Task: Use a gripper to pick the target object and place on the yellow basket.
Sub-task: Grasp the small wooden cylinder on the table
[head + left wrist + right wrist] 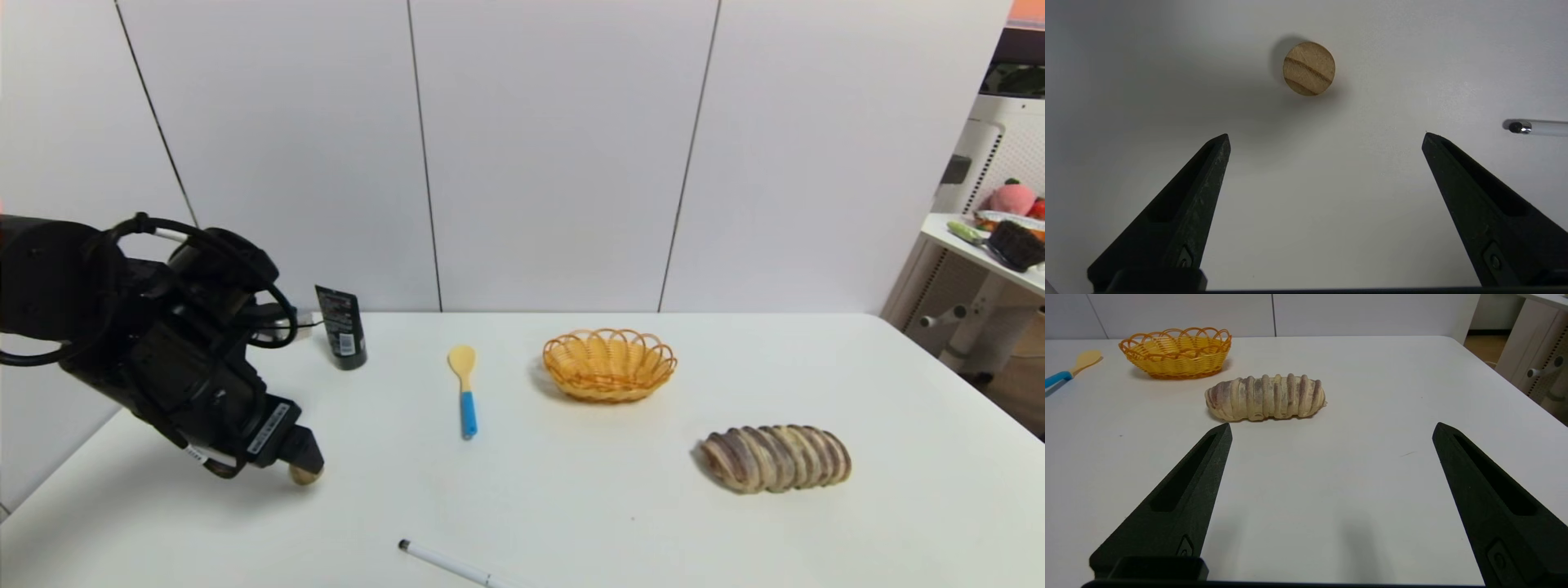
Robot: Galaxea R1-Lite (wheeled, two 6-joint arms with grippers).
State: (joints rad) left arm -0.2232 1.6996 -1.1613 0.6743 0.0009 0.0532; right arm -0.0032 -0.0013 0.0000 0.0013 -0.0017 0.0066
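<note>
White surface (pixel 571 506) | my left gripper (pixel 1327 136) spread wide, angled down over it, holding nothing | target object (pixel 1309 68) just beyond the fingertips — untouched | yellow basket (pixel 609 364) farther back, well apart | right gripper (pixel 1331 428) wide — parked

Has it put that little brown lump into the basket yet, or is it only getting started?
Nothing is done yet: the yellow basket is empty. In hand: the left gripper hangs open over the target object, which lies untouched on the table. Still left: grasp, carry, drop.
</note>
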